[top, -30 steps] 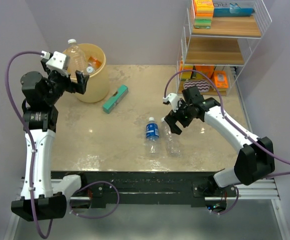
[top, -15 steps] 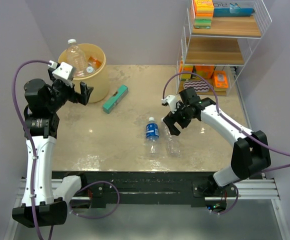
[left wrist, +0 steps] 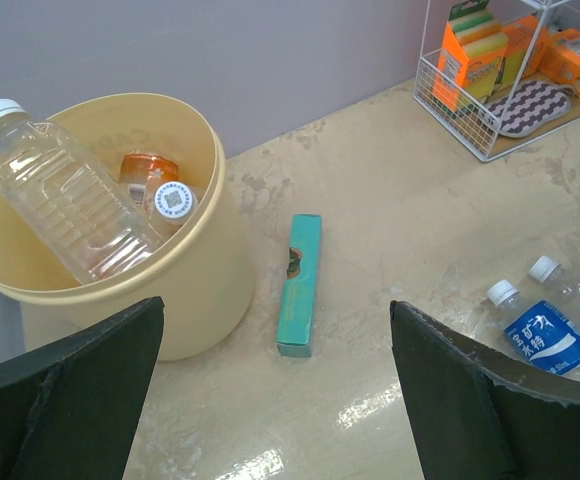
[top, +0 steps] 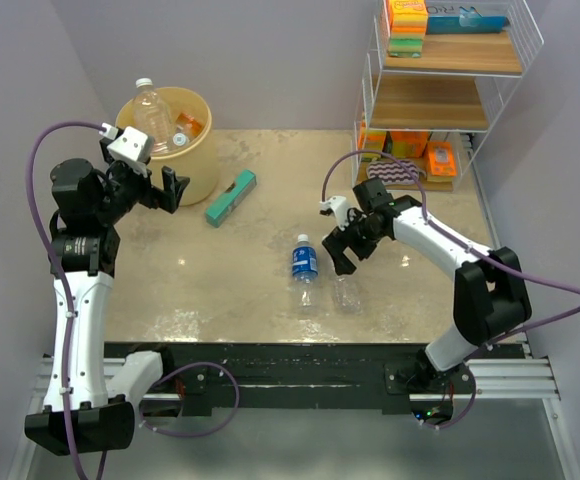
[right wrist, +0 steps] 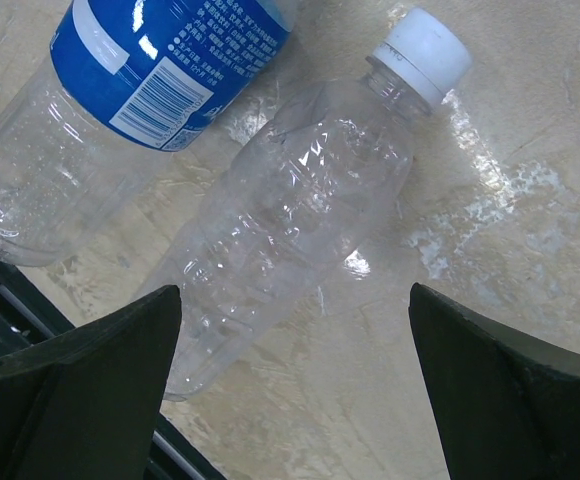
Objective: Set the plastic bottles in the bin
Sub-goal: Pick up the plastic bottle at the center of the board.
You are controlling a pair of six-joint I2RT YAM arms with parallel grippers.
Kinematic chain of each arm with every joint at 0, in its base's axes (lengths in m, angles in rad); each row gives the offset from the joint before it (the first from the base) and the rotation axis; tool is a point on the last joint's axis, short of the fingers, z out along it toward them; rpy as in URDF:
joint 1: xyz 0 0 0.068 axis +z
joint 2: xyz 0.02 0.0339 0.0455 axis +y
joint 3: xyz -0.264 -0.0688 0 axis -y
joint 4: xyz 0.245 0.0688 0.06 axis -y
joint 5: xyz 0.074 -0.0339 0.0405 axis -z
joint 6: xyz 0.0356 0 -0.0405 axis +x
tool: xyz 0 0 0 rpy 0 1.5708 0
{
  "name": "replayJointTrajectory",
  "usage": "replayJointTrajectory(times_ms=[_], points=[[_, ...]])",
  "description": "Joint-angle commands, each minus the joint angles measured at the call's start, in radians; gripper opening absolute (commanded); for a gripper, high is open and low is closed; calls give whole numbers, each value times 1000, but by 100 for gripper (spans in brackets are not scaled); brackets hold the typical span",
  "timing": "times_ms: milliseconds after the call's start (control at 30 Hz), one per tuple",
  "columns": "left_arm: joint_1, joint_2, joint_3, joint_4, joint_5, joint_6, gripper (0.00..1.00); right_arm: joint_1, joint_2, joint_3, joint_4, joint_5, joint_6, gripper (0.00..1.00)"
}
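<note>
The bin (top: 202, 168) stands at the back left and holds a large clear bottle (top: 151, 111) leaning on its rim, plus smaller bottles with orange on them (left wrist: 148, 167). Two plastic bottles lie near the table's front: a blue-labelled one (top: 304, 262) and, to its right, a clear one with a white cap (top: 346, 290). My left gripper (top: 167, 187) hangs open and empty just in front of the bin (left wrist: 200, 260). My right gripper (top: 342, 252) is open just above the clear bottle (right wrist: 300, 230), whose lower body lies by the left finger, with the blue-labelled bottle (right wrist: 150, 80) beside it.
A flat teal box (top: 231, 197) lies right of the bin, and in the left wrist view the teal box (left wrist: 300, 285) sits between my fingers' line of sight. A white wire shelf rack (top: 440, 100) with sponges stands at the back right. The table's black front rail (top: 270, 355) is close to the bottles.
My left gripper has drawn back from the bin's rim, toward the near side, still open. My right gripper has shifted slightly left over the clear bottle. The bottles have not moved.
</note>
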Motion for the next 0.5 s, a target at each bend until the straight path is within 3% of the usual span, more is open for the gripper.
replayJointTrajectory(times_ms=[0, 467], points=[[7, -1, -7, 6, 16, -16, 99, 7, 18, 0, 19, -62, 17, 99], [5, 1, -7, 9, 11, -17, 99, 58, 109, -1, 24, -75, 28, 99]])
